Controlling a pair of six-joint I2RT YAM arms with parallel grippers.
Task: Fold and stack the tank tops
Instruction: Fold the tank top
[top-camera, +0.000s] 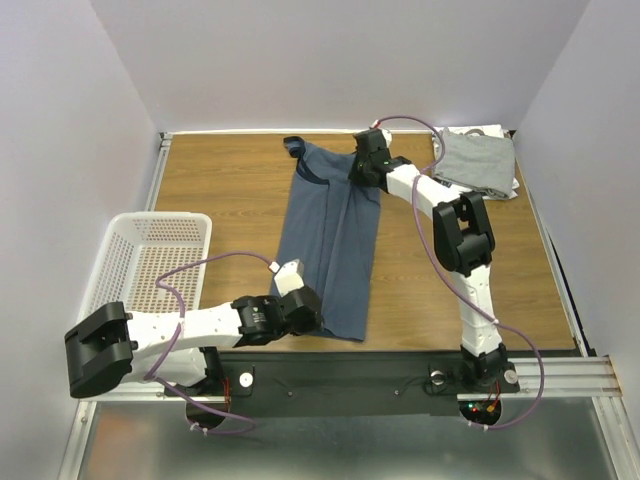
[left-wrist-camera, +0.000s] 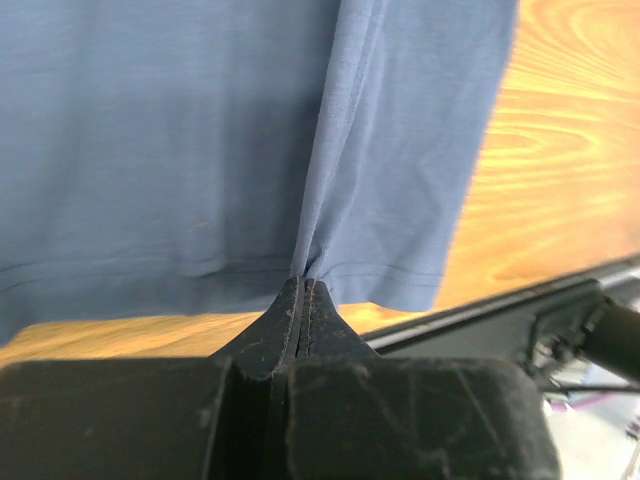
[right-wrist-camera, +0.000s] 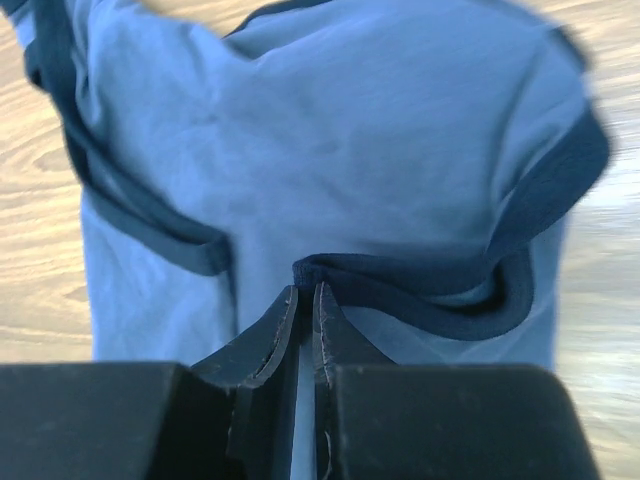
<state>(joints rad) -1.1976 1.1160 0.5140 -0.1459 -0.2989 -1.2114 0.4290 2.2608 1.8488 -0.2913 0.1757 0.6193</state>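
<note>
The slate-blue tank top (top-camera: 335, 240) lies in a long strip down the middle of the wooden tabletop (top-camera: 230, 190). Its neck end is toward the far side and its hem (top-camera: 335, 332) is close to the near edge. It looks doubled over lengthwise, with a soft crease running along its length.

The left arm (top-camera: 200, 325) reaches in low from the near left. The left jaws are pressed together on a small pinch of the hem near its middle. In the left wrist view the blue cloth (left-wrist-camera: 200, 150) gathers into a narrow fold that rises straight from the closed tips. The stitched hem line runs off to either side, with bare wood showing to the right.

The right arm (top-camera: 460, 235) stretches across to the far end of the garment. The right jaws are clamped on the navy trim (right-wrist-camera: 400, 275), with only a thin gap left between them where the band passes through. From the right wrist camera the dark trim curls in a loop just past the tips. A second strap (right-wrist-camera: 130, 205) crosses the blue fabric on the left.

A grey tank top (top-camera: 475, 160) sits folded in the far right corner of the tabletop, well apart from the blue one. A sliver of white cloth (top-camera: 514, 187) shows at its right edge. A white mesh basket (top-camera: 160, 217) stands at the left edge of the tabletop, near the left arm.
</note>
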